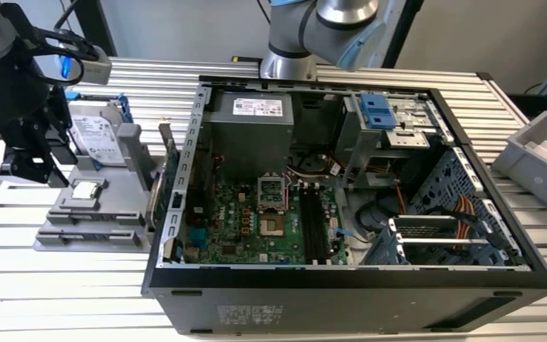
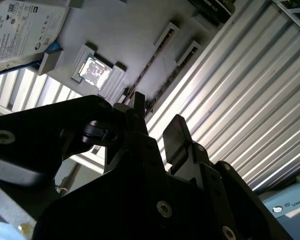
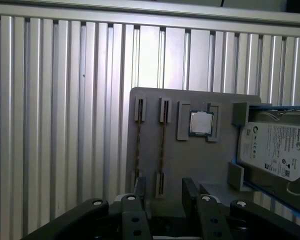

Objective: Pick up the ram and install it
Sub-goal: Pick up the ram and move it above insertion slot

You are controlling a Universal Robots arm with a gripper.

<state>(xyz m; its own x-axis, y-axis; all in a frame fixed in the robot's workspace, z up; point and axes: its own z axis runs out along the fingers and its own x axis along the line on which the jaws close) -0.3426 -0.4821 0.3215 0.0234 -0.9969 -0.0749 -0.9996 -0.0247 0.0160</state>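
Two rams stand on edge in slots of the grey holder tray [image 3: 190, 160]. In the first wrist view they show as thin lines, one ram [image 3: 139, 145] beside the other ram [image 3: 162, 145]. The second wrist view has them too, ram [image 2: 155, 55] and ram [image 2: 174, 72]. My gripper [image 3: 165, 192] hovers above the tray's near end, open and holding nothing, its gap roughly over the stick nearer the processor. In the second wrist view the gripper [image 2: 157, 120] shows two black fingers apart. In the exterior view the gripper [image 1: 28, 160] hangs at the holder's left side. The motherboard's long black slots [image 1: 313, 224] lie inside the open computer case [image 1: 350, 274].
The holder tray [image 1: 83, 231] also carries a silver hard drive [image 1: 93, 128] in a blue frame, a processor chip [image 1: 85, 189] and a green card with a metal bracket [image 1: 171, 174]. A grey bin [image 1: 540, 153] sits at the exterior view's right. The table is ribbed aluminium.
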